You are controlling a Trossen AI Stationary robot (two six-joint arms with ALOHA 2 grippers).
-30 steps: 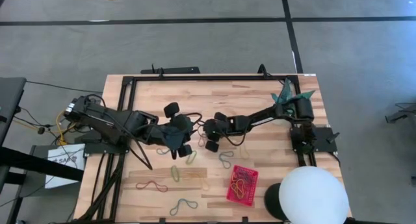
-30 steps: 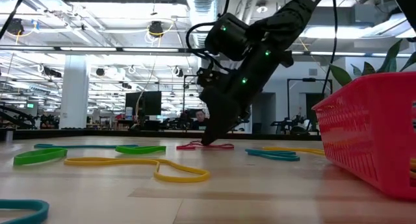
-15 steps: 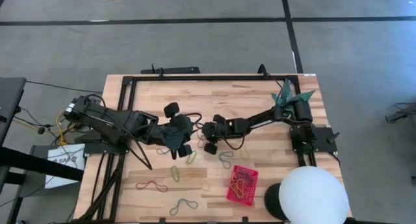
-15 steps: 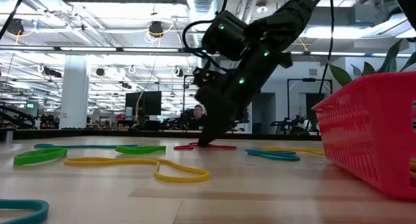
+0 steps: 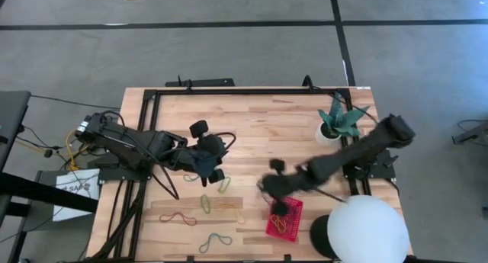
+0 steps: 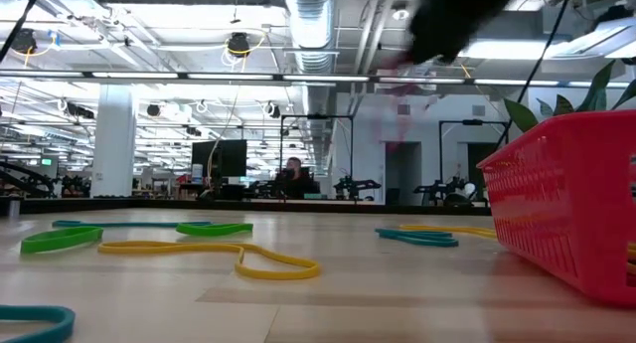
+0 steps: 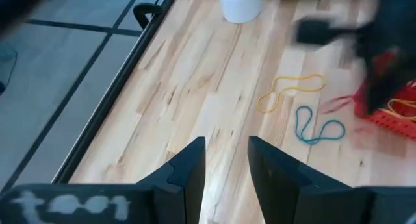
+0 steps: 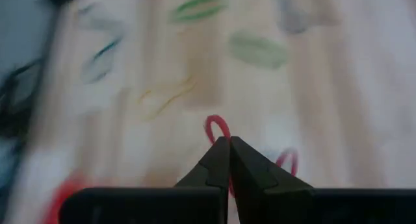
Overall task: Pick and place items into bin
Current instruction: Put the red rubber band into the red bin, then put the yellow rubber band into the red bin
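Overhead, right gripper [image 8: 229, 160] pinches a thin red rubber-band loop [image 8: 218, 125].

The bin [image 5: 284, 218] is sitting near the table's [image 5: 259, 114] front edge, right of centre, with bands lying inside it. The dome [image 5: 368, 230] is standing just right of it, the potted plant [image 5: 335, 122] behind that. Loose bands [image 5: 207, 203] are lying left of the bin. The right gripper [image 5: 276, 190] is hanging just behind the bin, the left gripper [image 5: 213, 158] farther left.
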